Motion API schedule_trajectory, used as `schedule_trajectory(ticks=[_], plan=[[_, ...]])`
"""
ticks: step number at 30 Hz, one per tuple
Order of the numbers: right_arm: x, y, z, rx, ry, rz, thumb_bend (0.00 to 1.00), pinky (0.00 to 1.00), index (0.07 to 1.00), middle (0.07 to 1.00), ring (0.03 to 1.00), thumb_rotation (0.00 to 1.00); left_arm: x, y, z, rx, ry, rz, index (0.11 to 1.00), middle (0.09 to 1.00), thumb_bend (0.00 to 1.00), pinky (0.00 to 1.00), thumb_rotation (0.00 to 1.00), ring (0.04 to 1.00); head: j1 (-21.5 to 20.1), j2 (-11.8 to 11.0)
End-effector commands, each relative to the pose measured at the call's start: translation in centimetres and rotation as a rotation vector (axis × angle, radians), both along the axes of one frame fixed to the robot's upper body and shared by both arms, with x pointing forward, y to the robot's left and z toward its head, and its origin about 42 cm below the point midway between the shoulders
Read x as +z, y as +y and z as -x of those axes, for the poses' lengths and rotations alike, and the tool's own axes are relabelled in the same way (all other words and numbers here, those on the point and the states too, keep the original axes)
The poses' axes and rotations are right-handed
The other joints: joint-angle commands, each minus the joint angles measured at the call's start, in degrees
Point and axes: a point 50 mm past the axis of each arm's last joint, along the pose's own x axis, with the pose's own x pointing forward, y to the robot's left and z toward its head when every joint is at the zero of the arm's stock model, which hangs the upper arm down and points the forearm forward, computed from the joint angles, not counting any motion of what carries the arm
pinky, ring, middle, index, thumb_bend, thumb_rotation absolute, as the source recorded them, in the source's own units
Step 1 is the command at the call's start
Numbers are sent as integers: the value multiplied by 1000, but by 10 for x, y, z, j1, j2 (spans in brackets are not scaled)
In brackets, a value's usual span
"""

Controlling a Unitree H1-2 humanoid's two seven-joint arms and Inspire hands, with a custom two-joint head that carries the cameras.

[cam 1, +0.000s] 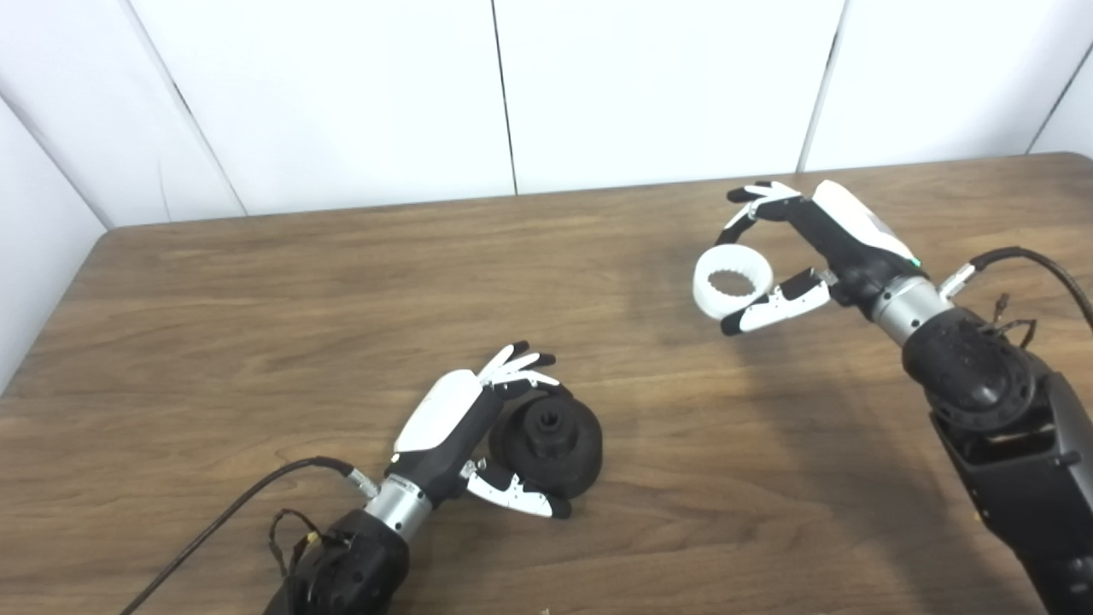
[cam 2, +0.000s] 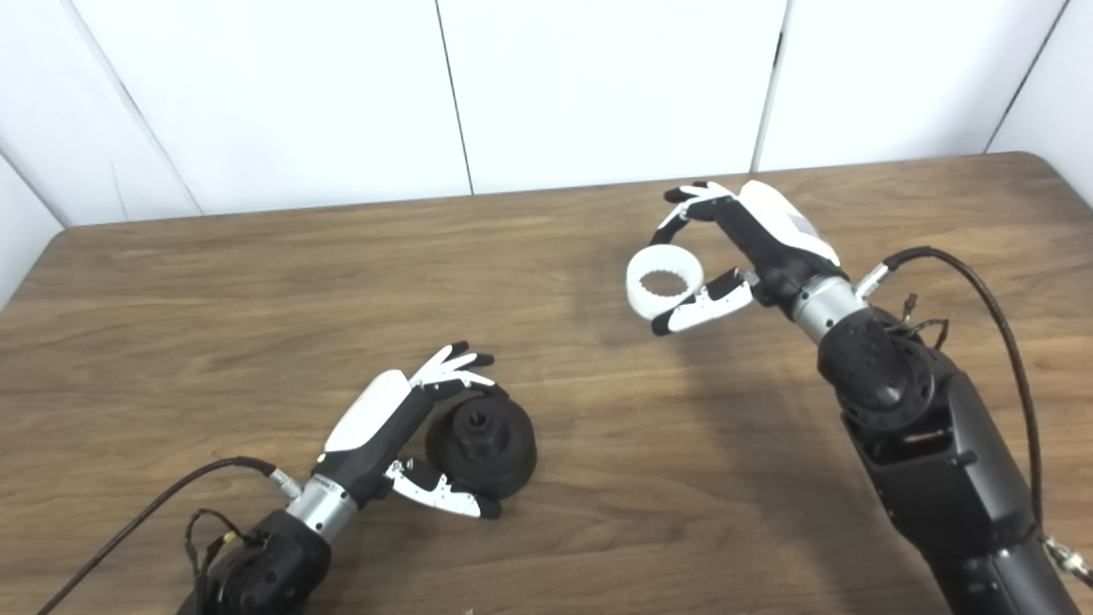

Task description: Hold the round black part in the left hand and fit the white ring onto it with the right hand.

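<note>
The round black part (cam 1: 548, 442) rests near the table's front, tilted so its hub and centre hole face up and toward me. My left hand (cam 1: 465, 427) is shut on it, fingers (cam 1: 521, 369) curled over its far rim and thumb (cam 1: 517, 497) under its near rim. The white ring (cam 1: 733, 282), toothed inside, is at the right rear. My right hand (cam 1: 807, 248) is shut on it, the thumb (cam 1: 773, 309) along its near side and the fingers (cam 1: 756, 201) arching over its far side. The ring does not touch the table.
The wooden table (cam 1: 256, 342) ends at a white panelled wall behind and rounds off at its right rear corner. A black cable (cam 1: 230, 512) trails from the left wrist, another (cam 1: 1046, 265) loops off the right forearm. Bare wood lies between the two hands.
</note>
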Motion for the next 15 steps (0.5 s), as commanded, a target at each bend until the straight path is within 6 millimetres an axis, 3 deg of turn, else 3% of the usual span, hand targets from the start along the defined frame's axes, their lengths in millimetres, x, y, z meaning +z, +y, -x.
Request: schedule_trajectory(ticks=[1,15], plan=[[22,12,8,55,-63,5,525,918,487,878,956,145,-6,-1,-1,-8,40,-20,608,913,895,881,202,997,0,1],[17,54,34,204,-16,-11,525,881,487,883,970,145,-7,-6,-1,-8,43,-14,613,917,893,886,212,1000,4,3]])
